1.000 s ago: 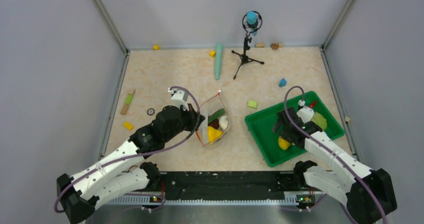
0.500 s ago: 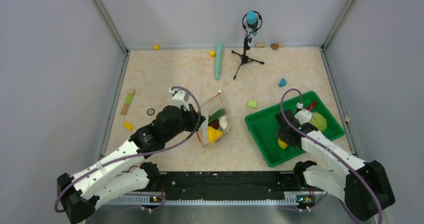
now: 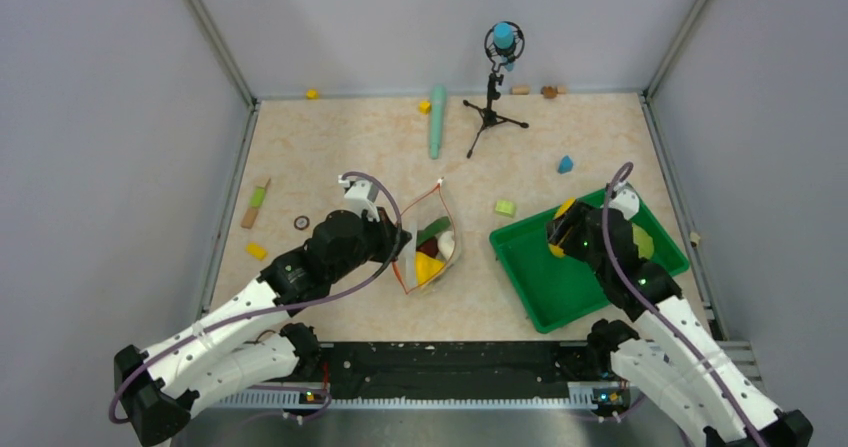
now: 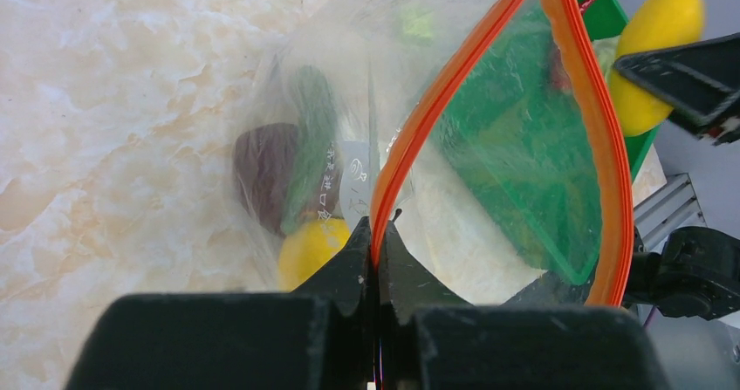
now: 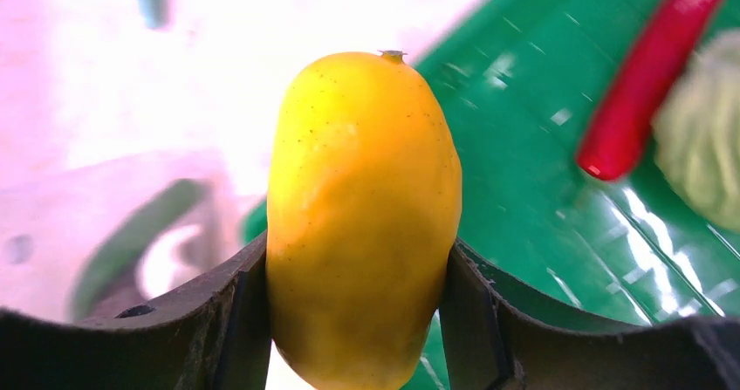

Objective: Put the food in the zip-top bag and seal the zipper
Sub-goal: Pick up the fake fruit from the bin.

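Observation:
The clear zip-top bag lies mid-table with its mouth held open. My left gripper is shut on its orange-red zipper strip. Inside the bag are a dark red round piece, a green piece and a yellow piece. My right gripper is shut on a yellow mango and holds it above the left part of the green tray. A red chili and a green leafy ball lie in the tray.
A small tripod stand and a long teal stick are at the back. Small coloured blocks lie about: light green, blue, yellow. Grey walls close in left, right and back.
My right gripper has lifted the yellow mango from the tray's front and carried it up toward the tray's back left. The left gripper and bag have not moved.

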Robot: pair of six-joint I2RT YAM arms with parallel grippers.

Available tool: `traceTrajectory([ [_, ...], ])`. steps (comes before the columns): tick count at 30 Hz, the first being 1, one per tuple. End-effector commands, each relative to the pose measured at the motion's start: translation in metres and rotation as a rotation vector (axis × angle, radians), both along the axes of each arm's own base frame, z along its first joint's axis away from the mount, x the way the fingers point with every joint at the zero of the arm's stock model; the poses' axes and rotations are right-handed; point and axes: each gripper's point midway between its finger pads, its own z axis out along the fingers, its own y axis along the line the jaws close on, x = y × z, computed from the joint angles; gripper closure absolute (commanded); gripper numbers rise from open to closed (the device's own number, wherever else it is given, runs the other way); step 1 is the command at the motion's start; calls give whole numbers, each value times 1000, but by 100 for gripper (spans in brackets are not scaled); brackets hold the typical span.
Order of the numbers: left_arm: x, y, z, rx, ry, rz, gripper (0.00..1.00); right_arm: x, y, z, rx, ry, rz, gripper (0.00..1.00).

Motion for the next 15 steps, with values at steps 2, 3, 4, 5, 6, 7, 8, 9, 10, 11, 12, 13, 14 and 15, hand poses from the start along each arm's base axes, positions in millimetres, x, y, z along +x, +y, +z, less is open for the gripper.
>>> traceTrajectory([
  [2, 2, -7, 12, -35, -40, -18, 100, 9, 37, 100, 123, -295, 222, 86],
  [3, 2, -6, 11, -35, -38, -17, 100, 8, 44, 113, 147, -331, 260, 87],
  [4, 3, -7, 10, -35, -39, -17, 100, 6, 53, 125, 178, -367, 307, 88],
  [5, 3, -7, 10, -36, -40, -18, 100, 5, 63, 141, 214, -421, 363, 88],
  [6, 3, -8, 9, -35, -38, -22, 100, 3, 74, 153, 247, -465, 423, 88],
  [7, 3, -9, 8, -31, -34, -26, 100, -1, 88, 164, 286, -492, 499, 88],
  [8, 3, -10, 7, -28, -29, -29, 100, -3, 99, 173, 314, -516, 564, 89],
  [9, 3, -11, 7, -26, -23, -34, 100, -6, 110, 186, 339, -544, 628, 88],
  [10, 3, -12, 6, -24, -18, -36, 100, -8, 121, 192, 365, -553, 693, 89],
  [11, 3, -12, 6, -24, -17, -36, 100, -10, 130, 203, 389, -582, 748, 89],
  [12, 2, -13, 6, -26, -16, -38, 100, -11, 140, 208, 409, -590, 798, 89],
  [13, 3, -12, 6, -27, -18, -36, 100, -12, 149, 214, 423, -601, 835, 89],
  [14, 3, -12, 5, -24, -17, -35, 100, -12, 157, 216, 430, -603, 863, 88],
  [15, 3, -12, 6, -24, -18, -36, 100, -13, 167, 218, 428, -606, 891, 88],
])
